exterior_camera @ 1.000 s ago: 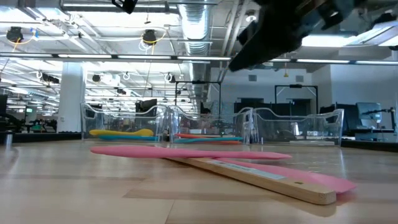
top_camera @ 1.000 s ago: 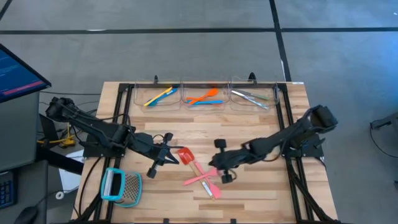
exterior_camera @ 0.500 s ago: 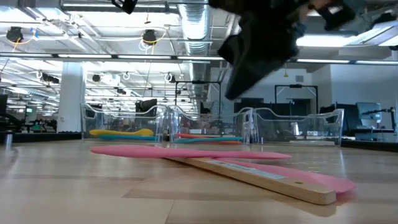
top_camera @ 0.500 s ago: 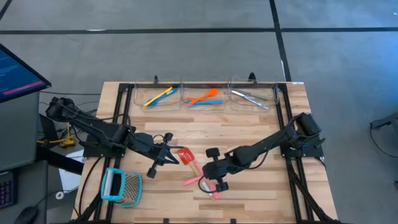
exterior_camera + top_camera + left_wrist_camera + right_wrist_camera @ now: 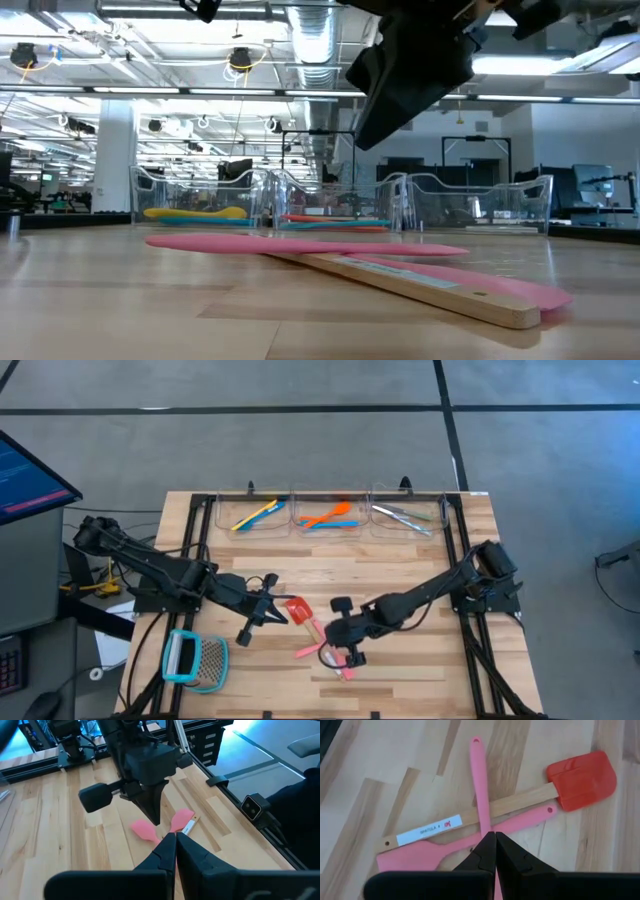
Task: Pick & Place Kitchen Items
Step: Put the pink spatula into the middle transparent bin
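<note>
A red-headed spatula (image 5: 582, 780) with a wooden handle lies on the table, crossed by a slim pink spoon (image 5: 479, 780) and a pink spatula (image 5: 420, 857). The pile also shows in the high view as pink utensils (image 5: 318, 650). My right gripper (image 5: 490, 836) hangs shut just above the crossing, pointing steeply down. In the low view its dark body stays well clear of the pink utensils (image 5: 300, 243). My left gripper (image 5: 283, 617) waits shut beside the red head, toward the table's left edge, raised off the table.
Three clear bins stand along the far edge: yellow and blue utensils (image 5: 255, 515), orange and blue ones (image 5: 328, 517), and silvery metal pieces (image 5: 405, 517). A teal-framed mesh tool (image 5: 195, 660) lies at the near left. Black rails run along both table sides.
My right gripper has gone toward the table's left and near edges and tipped further downward. It now hangs over the crossed pink utensils, and it stayed shut. The utensils have not moved.
</note>
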Available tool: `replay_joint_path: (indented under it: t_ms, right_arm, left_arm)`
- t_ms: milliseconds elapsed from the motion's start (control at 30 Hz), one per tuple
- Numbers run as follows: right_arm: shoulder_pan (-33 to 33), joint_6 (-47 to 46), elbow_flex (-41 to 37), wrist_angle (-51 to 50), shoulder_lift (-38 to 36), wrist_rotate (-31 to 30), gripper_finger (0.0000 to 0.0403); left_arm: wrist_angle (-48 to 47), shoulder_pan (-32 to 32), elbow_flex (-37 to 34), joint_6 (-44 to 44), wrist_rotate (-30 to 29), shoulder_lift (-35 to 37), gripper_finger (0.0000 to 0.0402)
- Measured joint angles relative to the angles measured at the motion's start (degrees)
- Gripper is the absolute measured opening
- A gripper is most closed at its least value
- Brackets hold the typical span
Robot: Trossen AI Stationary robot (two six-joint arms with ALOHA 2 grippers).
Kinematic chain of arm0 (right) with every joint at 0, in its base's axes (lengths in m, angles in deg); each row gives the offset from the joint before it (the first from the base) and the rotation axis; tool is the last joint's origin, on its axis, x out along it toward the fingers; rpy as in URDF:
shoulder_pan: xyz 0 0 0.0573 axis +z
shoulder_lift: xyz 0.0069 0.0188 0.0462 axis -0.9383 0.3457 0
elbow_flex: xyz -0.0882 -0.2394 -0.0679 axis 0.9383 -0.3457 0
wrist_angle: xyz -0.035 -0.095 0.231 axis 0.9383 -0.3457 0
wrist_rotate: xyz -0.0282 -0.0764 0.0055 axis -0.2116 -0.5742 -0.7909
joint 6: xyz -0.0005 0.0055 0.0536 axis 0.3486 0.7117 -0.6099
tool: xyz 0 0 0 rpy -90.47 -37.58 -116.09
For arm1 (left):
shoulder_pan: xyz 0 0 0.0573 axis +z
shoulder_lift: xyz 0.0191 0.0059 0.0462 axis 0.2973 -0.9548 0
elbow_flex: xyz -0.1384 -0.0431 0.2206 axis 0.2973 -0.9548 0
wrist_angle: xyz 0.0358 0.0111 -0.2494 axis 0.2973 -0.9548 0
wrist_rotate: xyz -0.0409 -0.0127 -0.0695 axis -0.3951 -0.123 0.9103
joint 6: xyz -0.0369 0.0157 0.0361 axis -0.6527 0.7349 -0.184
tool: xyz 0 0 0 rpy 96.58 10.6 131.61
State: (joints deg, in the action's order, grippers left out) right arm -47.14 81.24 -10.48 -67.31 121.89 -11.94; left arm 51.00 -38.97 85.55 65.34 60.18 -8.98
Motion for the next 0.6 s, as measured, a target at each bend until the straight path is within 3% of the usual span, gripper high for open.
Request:
replay_joint_path:
  t_ms: [133,600]
  right_arm:
    - [0.0,-4.0,0.0,0.0,0.0,0.0,0.0000]
    - [0.0,-4.4,0.0,0.1,0.0,0.2,0.0000]
  left_arm:
    - [0.1,0.0,0.0,0.0,0.0,0.0,0.0002]
    - [0.3,0.0,0.0,-0.5,0.2,0.0,0.0002]
